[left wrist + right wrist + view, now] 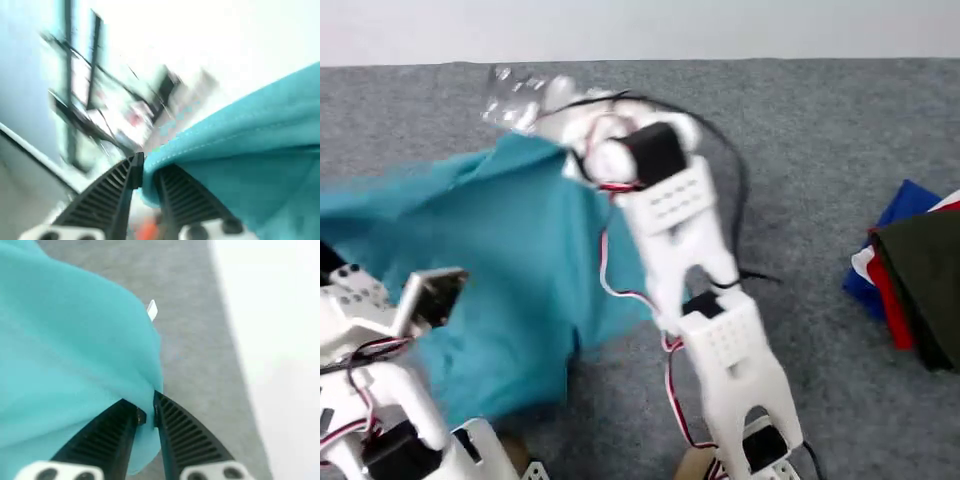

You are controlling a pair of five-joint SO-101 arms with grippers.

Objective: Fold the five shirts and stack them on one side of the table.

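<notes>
Teal shirt pinched by left gripper, right gripper.

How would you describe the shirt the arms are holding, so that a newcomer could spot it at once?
Start at the grey table; its left half is covered by a teal shirt, far from the stack of folded shirts at the right edge. The left pincer and right pincer each pinch its edge. It alone is teal and unfolded.
</notes>
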